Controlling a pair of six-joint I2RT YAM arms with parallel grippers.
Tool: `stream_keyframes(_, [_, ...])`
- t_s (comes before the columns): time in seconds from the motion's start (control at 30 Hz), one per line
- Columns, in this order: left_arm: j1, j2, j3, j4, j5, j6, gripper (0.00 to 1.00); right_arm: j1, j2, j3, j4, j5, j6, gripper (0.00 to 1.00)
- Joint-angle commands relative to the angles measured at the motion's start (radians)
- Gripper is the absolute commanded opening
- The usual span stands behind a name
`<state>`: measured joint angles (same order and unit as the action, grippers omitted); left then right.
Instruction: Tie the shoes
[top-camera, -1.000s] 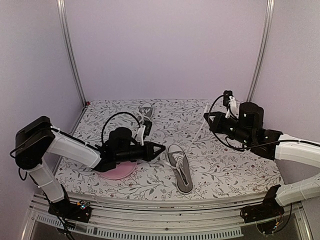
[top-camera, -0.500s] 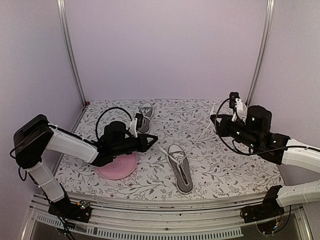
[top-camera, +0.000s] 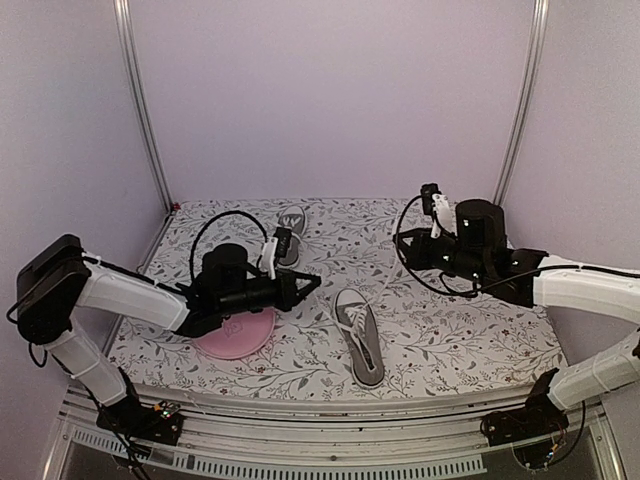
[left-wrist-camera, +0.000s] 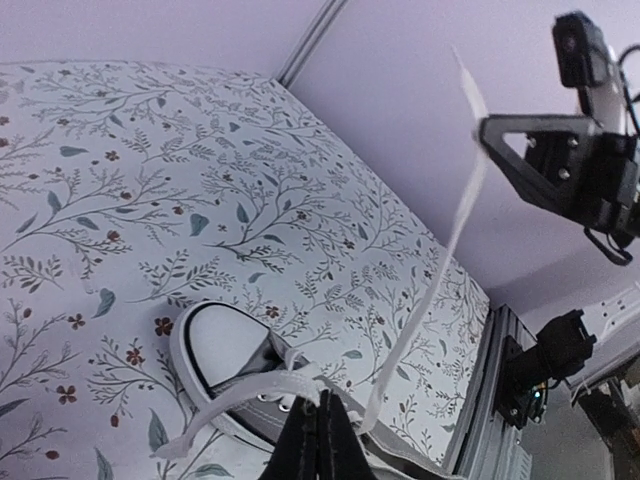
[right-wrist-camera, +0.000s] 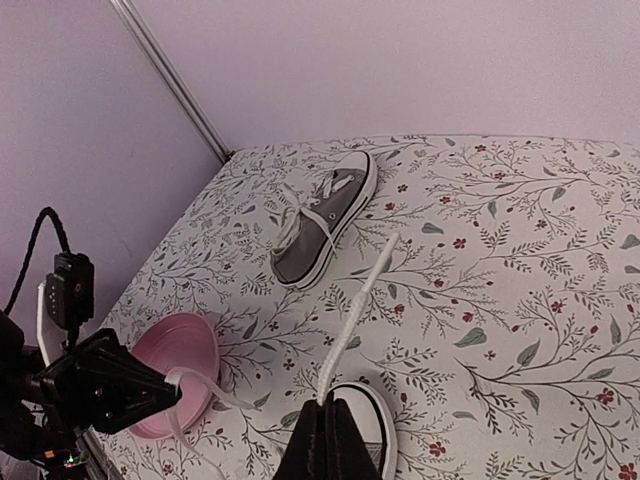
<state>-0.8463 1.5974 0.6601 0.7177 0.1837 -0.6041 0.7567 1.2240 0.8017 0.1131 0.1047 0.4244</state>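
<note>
White laces (right-wrist-camera: 360, 295): flat, limp, probably slippery. Near shoe (top-camera: 362, 335) looks light, may drag. Left gripper (top-camera: 314, 284) and right gripper (top-camera: 402, 251) each pinch a lace end, closed.

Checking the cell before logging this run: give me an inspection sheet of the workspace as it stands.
Surface: flowered cloth, lying flat.
Job's things: near shoe untied, its laces stretched out to both sides; far shoe near the back wall, laces loose.
Clutter: pink plate under the left arm.
Grippers: left gripper and right gripper each shut on a lace end.
Cables: black loop arching over each wrist.
Surroundings: plain walls, metal posts; nothing else seen.
</note>
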Motion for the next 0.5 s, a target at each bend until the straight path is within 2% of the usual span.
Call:
stream_keyframes(0.0, [-0.104,-0.062,0.040,0.014,0.001,0.110,0.00,0.027,0.148,0.164,0.037,-0.122,-0.048,0.02])
stream_keyframes(0.13, [-0.176,-0.100,0.023,-0.018,-0.081,0.152,0.00,0.085,0.286,0.289,0.047,-0.155,-0.079,0.02])
stream_keyframes(0.37, [-0.261,-0.155,0.000,-0.050,-0.193,0.176,0.00,0.110,0.442,0.354,0.089,-0.296,0.008,0.02])
stream_keyframes(0.4, [-0.264,-0.152,0.009,-0.065,-0.198,0.174,0.00,0.110,0.445,0.347,0.091,-0.304,0.016,0.05])
stream_keyframes(0.43, [-0.265,-0.145,0.021,-0.081,-0.207,0.171,0.00,0.109,0.441,0.335,0.096,-0.311,0.026,0.13])
stream_keyframes(0.47, [-0.266,-0.137,0.035,-0.095,-0.210,0.166,0.00,0.105,0.431,0.320,0.098,-0.316,0.029,0.28])
